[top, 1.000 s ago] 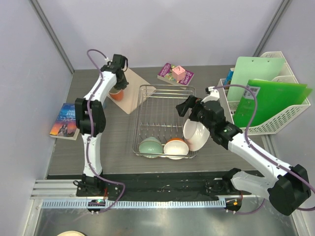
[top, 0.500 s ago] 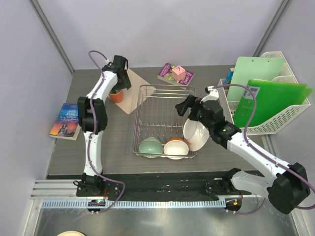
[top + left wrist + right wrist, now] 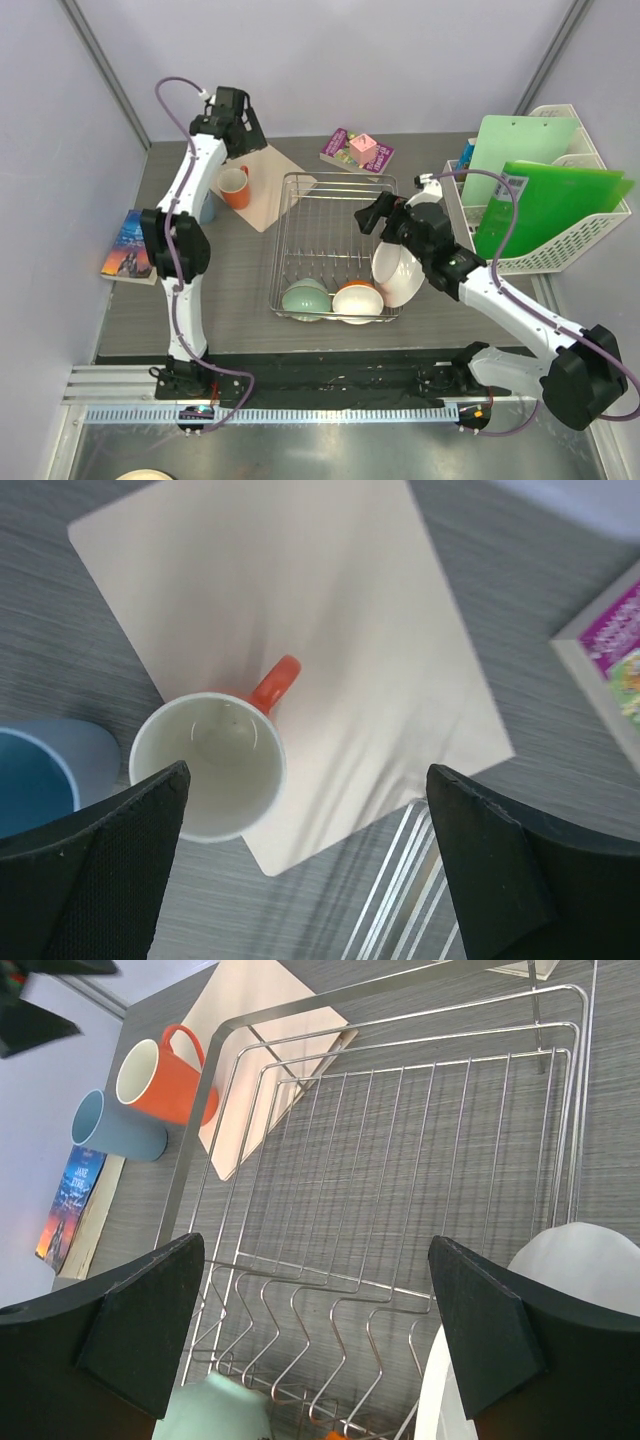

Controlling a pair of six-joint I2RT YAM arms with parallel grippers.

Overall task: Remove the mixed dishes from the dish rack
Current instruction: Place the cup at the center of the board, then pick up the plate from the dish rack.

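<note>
The dish rack [image 3: 335, 245] sits at the centre of the top view and holds three items along its lower edge: the pale green bowl [image 3: 306, 298] at lower left, the cream bowl with orange outside [image 3: 358, 298] next to it, and the large white bowl tipped on its side at the lower right corner. The upper part of the rack is bare wire.

Two items are out. The orange-red mug [image 3: 210, 765] stands upright on the corner of a beige board [image 3: 300, 630] at the upper left of the top view, and the light-blue cup [image 3: 35, 780] stands on the table just beside it.

I read the left gripper [image 3: 305, 875] as spread wide and empty, hanging above the mug with nothing between its fingers. The right gripper [image 3: 320, 1330] is also fully spread and empty, above the rack and close to the white bowl's rim.

My judgement: two of five unloaded, three remain; the white bowl looks like the right arm's next pick
</note>
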